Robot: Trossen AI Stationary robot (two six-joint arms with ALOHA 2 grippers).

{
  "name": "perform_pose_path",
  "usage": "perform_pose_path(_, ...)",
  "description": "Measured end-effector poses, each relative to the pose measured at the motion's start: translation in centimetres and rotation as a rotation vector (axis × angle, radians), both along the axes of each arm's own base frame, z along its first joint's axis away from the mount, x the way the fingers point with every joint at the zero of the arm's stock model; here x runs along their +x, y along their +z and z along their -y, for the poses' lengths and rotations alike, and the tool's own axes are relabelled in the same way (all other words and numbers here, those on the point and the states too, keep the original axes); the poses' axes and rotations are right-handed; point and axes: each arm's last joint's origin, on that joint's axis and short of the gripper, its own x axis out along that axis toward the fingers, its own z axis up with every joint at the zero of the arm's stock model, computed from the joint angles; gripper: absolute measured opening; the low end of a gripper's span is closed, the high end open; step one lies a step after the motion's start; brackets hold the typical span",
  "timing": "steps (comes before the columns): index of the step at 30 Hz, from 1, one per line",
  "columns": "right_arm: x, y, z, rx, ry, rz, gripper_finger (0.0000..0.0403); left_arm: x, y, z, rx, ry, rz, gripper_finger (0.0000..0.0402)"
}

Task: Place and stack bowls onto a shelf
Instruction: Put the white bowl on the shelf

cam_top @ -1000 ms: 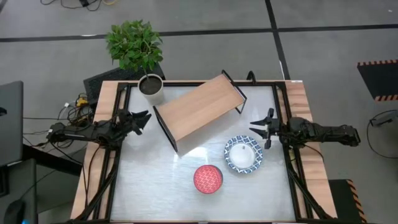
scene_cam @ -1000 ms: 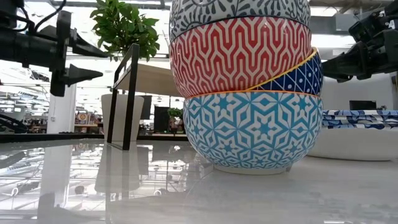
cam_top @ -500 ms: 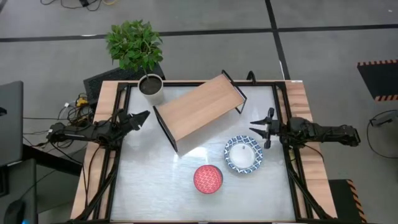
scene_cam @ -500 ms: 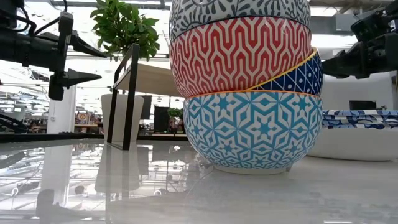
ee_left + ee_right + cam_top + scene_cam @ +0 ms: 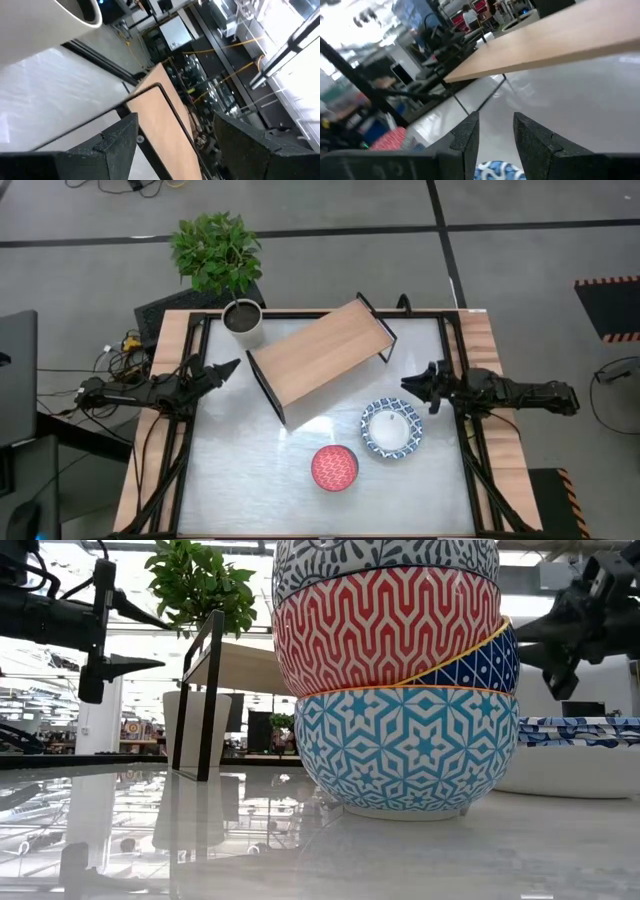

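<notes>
The right gripper (image 5: pixel 416 385) has rolled since a moment ago, fingers narrowly apart, above the wide blue-and-white bowl (image 5: pixel 391 429). The left gripper (image 5: pixel 226 368) hangs wide open, empty. A glossy stack of bowls (image 5: pixel 396 675) sits near the front edge; the wooden shelf (image 5: pixel 320 355) stands bare beside the plant pot (image 5: pixel 243 321).

Red zigzag patterning is being shown on the stacked bowl (image 5: pixel 385 630), above a turquoise star-patterned bowl (image 5: pixel 405 755). A light wood top is being displayed by the shelf (image 5: pixel 318 355).
</notes>
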Motion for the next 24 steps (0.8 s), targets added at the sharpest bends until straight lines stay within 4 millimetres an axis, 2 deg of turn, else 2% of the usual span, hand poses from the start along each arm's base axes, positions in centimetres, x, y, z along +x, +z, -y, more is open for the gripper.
perform_pose_path(3, 0.0, 0.0, 0.0, 0.084, -0.005, 0.014, 0.0148, 0.0, 0.0, 0.0, 0.002, 0.006, -0.002, 0.0246)
perform_pose_path(9, 0.0, 0.0, 0.0, 0.112, -0.007, 0.026, 0.0148, -0.1, 0.2, -0.1, -0.031, 0.035, 0.041, 0.0246)
perform_pose_path(13, 0.0, 1.0, 0.1, 0.11, -0.011, 0.125, 0.0148, -0.1, 0.8, 0.0, -0.039, -0.014, 0.121, 0.0246)
perform_pose_path(20, -0.4, 3.0, 0.5, 0.1, -0.042, 0.33, 0.0148, -0.7, 2.9, 0.0, -0.015, -0.019, 0.286, 0.0246)
perform_pose_path(24, -0.8, 4.2, 0.7, 0.083, -0.078, 0.378, 0.0148, -1.5, 5.4, 0.0, 0.042, -0.035, 0.363, 0.0246)
